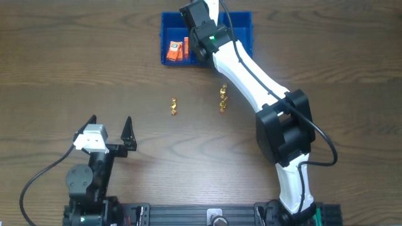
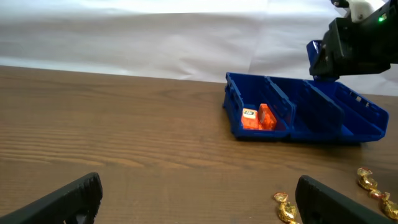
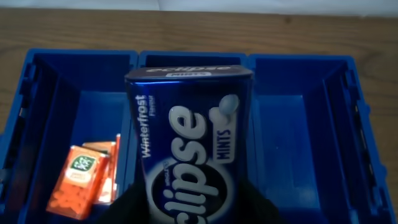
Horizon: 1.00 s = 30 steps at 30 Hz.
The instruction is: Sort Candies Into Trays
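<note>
The right gripper (image 3: 194, 208) is closed on the lower end of a dark blue mint tin (image 3: 189, 143), one finger on each side, and the tin stands out lengthwise ahead of it. The tin looks rigid, light and glossy, so it probably slips easily. A hold across its two side edges, as here, seems the safest place, and it should survive a short drop.

Directly beyond the tin lies a blue tray (image 3: 298, 59) with three compartments side by side. The tin is lined up with the middle one, which looks bare. The compartment next to it, on the left arm's side, holds small orange candy boxes (image 3: 81, 180).

Behind the right gripper, back toward the arm bases, gold-wrapped candies (image 1: 174, 105) lie loose on the wooden tabletop (image 1: 63, 63), one alone and a small cluster (image 1: 222, 99) beside the right arm. They look tiny, light and crinkly, best pinched across the body.

Farthest from the tray, the left gripper (image 1: 111, 119) sits close to its own base with its fingers spread wide, holding nothing.
</note>
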{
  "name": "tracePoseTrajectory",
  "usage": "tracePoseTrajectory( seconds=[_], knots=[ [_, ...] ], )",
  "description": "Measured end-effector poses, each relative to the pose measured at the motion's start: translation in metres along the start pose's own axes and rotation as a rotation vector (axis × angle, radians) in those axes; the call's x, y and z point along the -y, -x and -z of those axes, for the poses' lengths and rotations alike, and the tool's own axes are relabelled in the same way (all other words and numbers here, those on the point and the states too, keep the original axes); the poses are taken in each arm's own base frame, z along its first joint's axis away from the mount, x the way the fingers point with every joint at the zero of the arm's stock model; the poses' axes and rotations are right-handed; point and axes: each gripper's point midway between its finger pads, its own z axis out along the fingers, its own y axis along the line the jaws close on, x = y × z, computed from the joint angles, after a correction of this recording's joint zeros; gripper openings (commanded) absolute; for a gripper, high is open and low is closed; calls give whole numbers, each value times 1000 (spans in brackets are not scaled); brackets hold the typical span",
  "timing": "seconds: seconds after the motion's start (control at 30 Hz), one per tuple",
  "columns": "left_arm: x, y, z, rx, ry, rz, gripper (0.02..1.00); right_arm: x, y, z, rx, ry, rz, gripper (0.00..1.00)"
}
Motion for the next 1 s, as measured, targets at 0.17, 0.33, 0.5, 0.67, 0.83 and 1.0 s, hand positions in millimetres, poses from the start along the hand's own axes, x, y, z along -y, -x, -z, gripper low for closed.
tracePoseTrajectory(
  seconds=[0.17, 0.33, 0.5, 0.67, 0.83, 1.0],
  knots=[
    [0, 0, 0, 0, 0, 0, 996, -1, 2, 0, 7, 2, -1, 934],
    [0, 0, 0, 0, 0, 0, 998, 2, 20, 36, -44, -9, 30, 1000],
    [0, 0, 0, 0, 0, 0, 998, -43, 10, 136, -102, 63, 85, 1000],
    [0, 0, 0, 0, 0, 0, 998, -74, -93, 142, -359, 52, 100, 1000],
    [0, 0, 0, 0, 0, 0, 998, -82, -179, 94, -495, 41, 60, 996],
    [0, 0, 0, 0, 0, 0, 998, -94, -197, 67, -495, 62, 52, 965]
  ],
)
